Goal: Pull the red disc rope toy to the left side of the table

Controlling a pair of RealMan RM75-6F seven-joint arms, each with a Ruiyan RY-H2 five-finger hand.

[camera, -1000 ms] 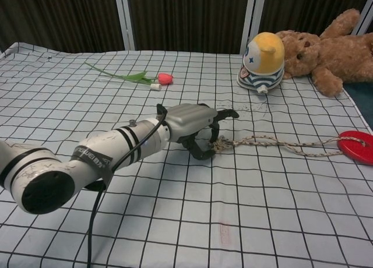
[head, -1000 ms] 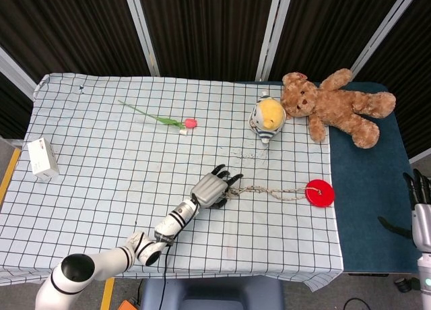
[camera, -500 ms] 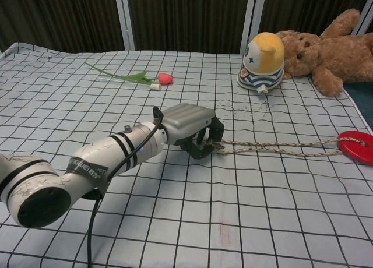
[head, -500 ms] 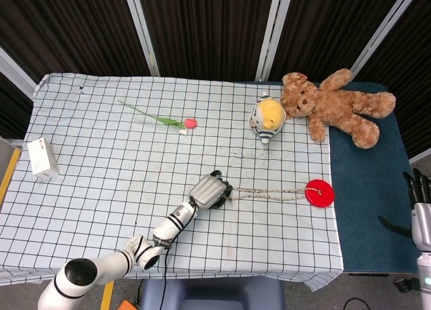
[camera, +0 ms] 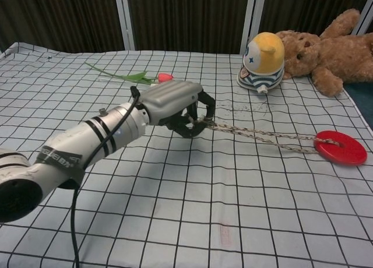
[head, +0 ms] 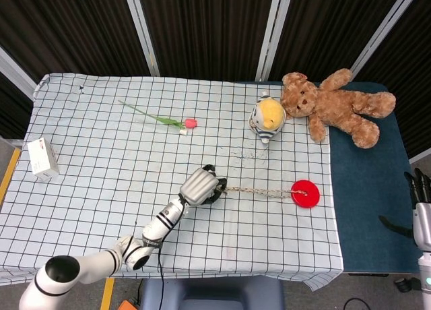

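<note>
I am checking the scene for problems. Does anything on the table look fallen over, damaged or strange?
Only one small thing: the teddy bear lies sprawled across the edge of the checked cloth, while the yellow round toy stands upright. Nothing looks damaged.

Checked tablecloth over table, tulip, white box, teddy bear, round toy, red disc rope toy

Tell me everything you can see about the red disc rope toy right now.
The red disc rope toy is a flat, glossy red disc with a centre hole, lying flat on the checked cloth right of centre. A doubled, beige twisted rope runs from that hole leftward, pulled straight. The left robot hand grips its far end.
</note>
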